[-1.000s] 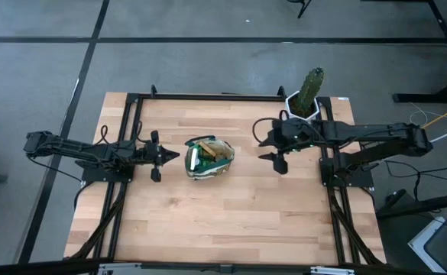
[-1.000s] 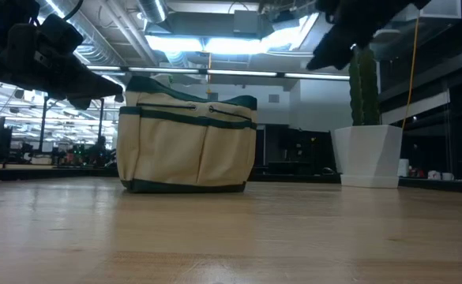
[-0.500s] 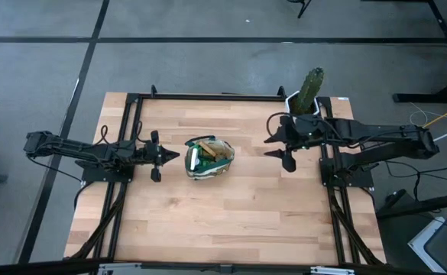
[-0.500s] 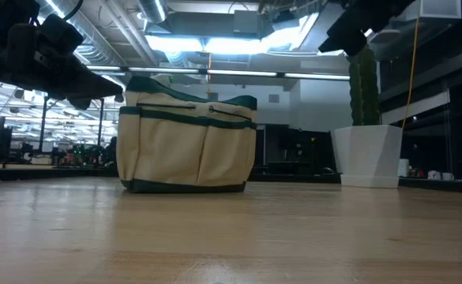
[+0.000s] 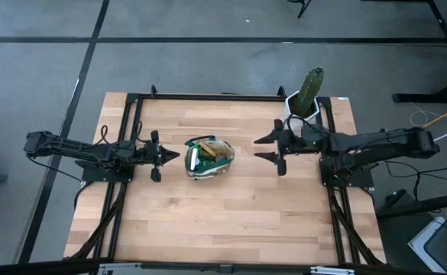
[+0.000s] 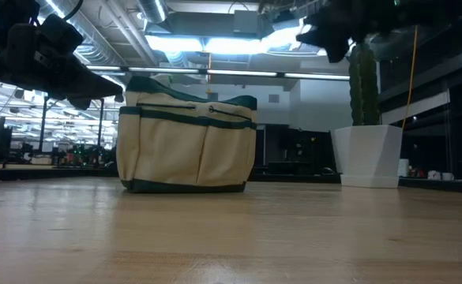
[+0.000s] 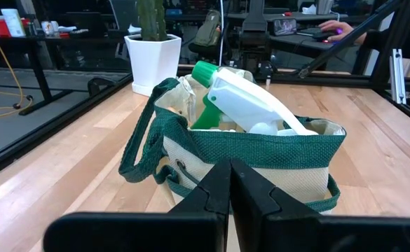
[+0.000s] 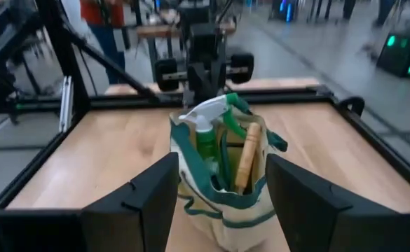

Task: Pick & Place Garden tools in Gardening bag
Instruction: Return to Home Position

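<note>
The beige gardening bag [image 5: 208,158] with dark green trim stands upright on the table's middle; it also shows in the low view [image 6: 187,142]. Garden tools stick out of its top: a green-and-white spray bottle [image 7: 240,98] and a pale wooden handle [image 8: 248,157]. My left gripper [image 5: 176,155] is shut and empty, just left of the bag and above the table. My right gripper [image 5: 263,148] is open and empty, to the right of the bag, its fingers pointing toward it.
A cactus in a white faceted pot [image 5: 306,98] stands at the table's far right, close behind my right arm; it shows in the low view [image 6: 366,150]. A black frame [image 5: 208,96] runs along the table's edges. A person shows in the room beyond [image 8: 103,17].
My right gripper has drawn back toward the table's right edge, then come a little way toward the bag again and nearer the near edge; it has stayed open. The bag and my left gripper have kept still.
</note>
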`<state>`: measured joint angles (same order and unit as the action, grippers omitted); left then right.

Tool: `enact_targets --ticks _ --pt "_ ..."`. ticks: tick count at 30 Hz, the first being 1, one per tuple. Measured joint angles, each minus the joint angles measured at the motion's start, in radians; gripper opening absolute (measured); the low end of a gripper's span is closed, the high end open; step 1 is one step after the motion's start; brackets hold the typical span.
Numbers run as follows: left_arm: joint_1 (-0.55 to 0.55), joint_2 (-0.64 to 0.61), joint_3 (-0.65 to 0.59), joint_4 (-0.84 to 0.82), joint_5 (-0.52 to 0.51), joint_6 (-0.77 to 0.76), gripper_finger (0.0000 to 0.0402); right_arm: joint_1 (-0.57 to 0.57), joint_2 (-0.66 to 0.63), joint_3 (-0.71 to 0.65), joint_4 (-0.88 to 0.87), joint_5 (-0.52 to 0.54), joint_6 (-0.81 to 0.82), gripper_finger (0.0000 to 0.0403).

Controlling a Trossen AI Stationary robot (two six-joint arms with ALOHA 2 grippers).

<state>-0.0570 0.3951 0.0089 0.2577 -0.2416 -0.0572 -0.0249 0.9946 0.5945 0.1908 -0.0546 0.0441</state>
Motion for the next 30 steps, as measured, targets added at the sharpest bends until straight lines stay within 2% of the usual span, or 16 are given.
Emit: enact_targets --ticks 2,4,11,30 --pt "0.000 0.000 0.000 0.000 0.000 0.000 0.0004 -0.002 0.002 -0.082 0.145 0.002 0.000 0.0215" --pt "0.000 0.000 0.000 0.000 0.000 0.000 0.0004 -0.002 0.000 -0.130 0.202 0.001 0.000 0.0215" --pt "0.000 0.000 0.000 0.000 0.000 0.000 0.0004 -0.002 -0.008 -0.194 0.190 0.001 0.000 0.0215" --pt "0.000 0.000 0.000 0.000 0.000 0.000 0.0004 -0.002 -0.009 -0.194 0.191 0.001 0.000 0.0215"
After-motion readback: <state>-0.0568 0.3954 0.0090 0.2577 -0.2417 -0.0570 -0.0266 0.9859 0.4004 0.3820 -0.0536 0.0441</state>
